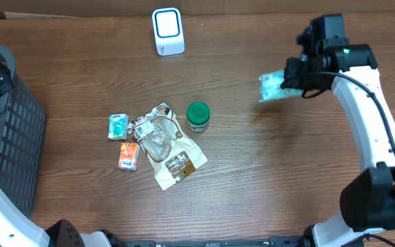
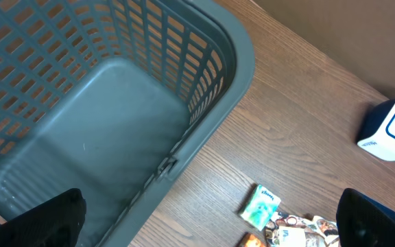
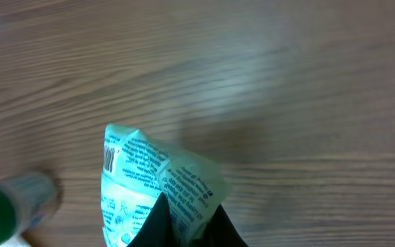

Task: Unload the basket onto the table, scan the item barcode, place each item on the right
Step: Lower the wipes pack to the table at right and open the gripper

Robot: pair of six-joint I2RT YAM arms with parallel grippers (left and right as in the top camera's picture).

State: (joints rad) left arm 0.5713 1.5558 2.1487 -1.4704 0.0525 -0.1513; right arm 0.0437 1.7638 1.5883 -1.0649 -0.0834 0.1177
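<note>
Overhead view shows the right gripper clamped on a pale green packet, holding it above the right side of the desk. The packet sticks out from the gripper toward the middle of the desk. A white-and-blue scanner stands upright at the desk's top edge, well apart from the packet.

From the right wrist camera, the two dark fingers pinch the packet's lower edge tight between them. Its printed side faces the lens, and a barcode runs along the upper left corner.

Near the middle of the desk sits a jar with a green lid. Just beside it lies a small heap: a clear bag on top of a cream and brown pouch, a little teal pack and an orange pack.

Over at the left, the left gripper hangs above the rim of a grey basket with its jaws spread wide apart, one dark fingertip at each lower corner of the left wrist view.
</note>
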